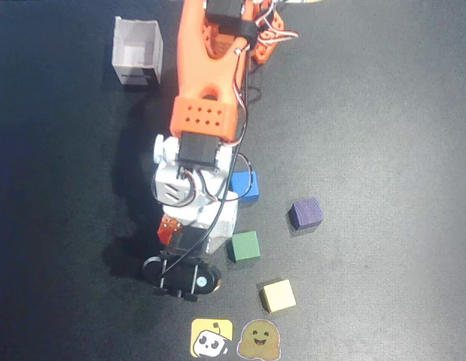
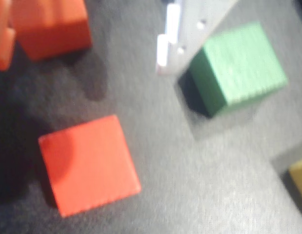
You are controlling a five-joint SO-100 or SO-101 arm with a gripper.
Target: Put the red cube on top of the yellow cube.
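In the wrist view the red cube [image 2: 90, 163] lies flat on the dark mat at the lower left, apart from everything. My gripper [image 2: 82, 63] hangs above and behind it, open, with an orange finger [image 2: 2, 34] at the left edge and a white finger [image 2: 190, 29] at the right. Nothing is held. The yellow cube [image 2: 299, 178] just shows at the right edge. From overhead the yellow cube [image 1: 278, 295] sits low and right of the gripper [image 1: 193, 239]. The wrist camera hides the red cube there.
A lighter orange block [image 2: 50, 27] sits by the orange finger. A green cube [image 2: 236, 66] stands close to the white finger. Overhead: green cube [image 1: 244, 246], blue cube [image 1: 244, 186], purple cube [image 1: 306, 214], white box [image 1: 137, 51], two stickers [image 1: 211, 338].
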